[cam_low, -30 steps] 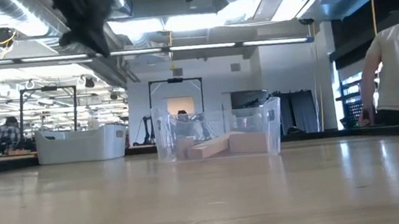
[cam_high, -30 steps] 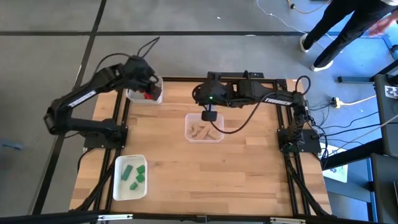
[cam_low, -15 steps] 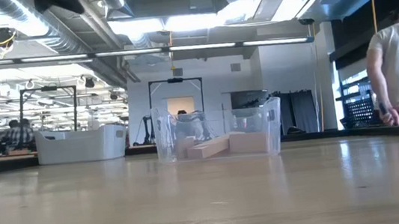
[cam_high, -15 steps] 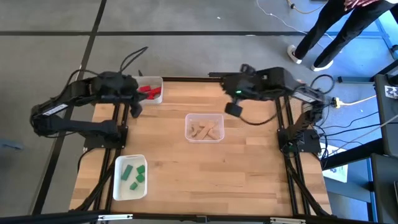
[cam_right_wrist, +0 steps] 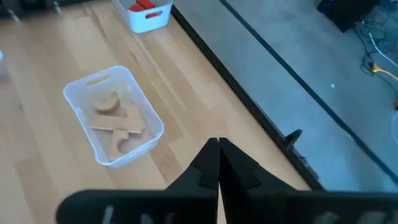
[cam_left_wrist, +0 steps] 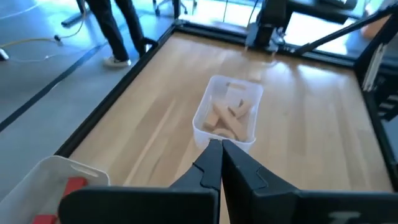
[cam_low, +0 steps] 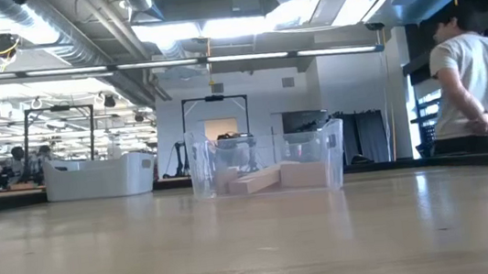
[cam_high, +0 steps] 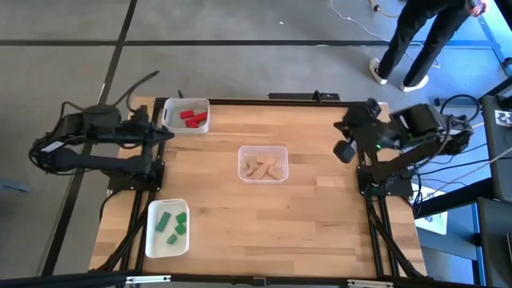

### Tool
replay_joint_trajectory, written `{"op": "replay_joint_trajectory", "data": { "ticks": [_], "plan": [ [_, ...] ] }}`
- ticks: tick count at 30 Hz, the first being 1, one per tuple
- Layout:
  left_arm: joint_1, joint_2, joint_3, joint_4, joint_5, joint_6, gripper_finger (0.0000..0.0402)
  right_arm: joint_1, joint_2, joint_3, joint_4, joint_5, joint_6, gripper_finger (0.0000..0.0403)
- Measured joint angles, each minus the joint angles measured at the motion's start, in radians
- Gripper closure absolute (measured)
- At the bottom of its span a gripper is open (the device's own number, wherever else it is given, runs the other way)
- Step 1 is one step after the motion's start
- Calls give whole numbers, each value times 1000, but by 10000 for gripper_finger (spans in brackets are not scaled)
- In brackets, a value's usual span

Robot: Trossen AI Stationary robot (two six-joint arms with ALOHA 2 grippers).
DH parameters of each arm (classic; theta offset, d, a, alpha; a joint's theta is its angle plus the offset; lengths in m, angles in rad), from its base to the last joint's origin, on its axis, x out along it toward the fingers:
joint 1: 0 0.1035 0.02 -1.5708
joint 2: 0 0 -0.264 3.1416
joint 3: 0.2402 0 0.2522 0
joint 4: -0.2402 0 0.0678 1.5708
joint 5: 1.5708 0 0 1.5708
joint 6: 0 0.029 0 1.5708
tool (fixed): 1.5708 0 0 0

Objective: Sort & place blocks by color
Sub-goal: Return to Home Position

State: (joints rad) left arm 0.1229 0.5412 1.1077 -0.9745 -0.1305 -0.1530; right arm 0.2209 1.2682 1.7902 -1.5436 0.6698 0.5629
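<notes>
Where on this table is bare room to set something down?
Widest bare wood: near right, bordered by the clear tray and the green-block tray. Also free: the far strip between the red-block tray and the right gripper. Crowded: the left edge, with two trays and the left gripper.

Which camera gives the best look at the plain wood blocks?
The right wrist view: it looks down into the clear tray, so the plain wood blocks show separately. The high view shows them small, the left wrist view slanted, the low view through its wall.
</notes>
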Motion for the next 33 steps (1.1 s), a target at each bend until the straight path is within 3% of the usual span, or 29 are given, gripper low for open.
{"op": "replay_joint_trajectory", "data": {
  "ticks": [9, 17, 25, 33],
  "plan": [
    [-4, -246, -114, 59, 9, -26, 401, 203, -224, -342, 52, 108, 297, 403],
    [-4, -511, -275, 164, 10, -73, 401, 302, -371, -556, 71, 170, 490, 403],
    [-3, -531, -345, 198, 39, -68, 401, 339, -482, -667, 156, 221, 483, 403],
    [-3, -536, -441, 282, 126, -76, 401, 359, -605, -837, 503, 208, 219, 403]
  ]
}}
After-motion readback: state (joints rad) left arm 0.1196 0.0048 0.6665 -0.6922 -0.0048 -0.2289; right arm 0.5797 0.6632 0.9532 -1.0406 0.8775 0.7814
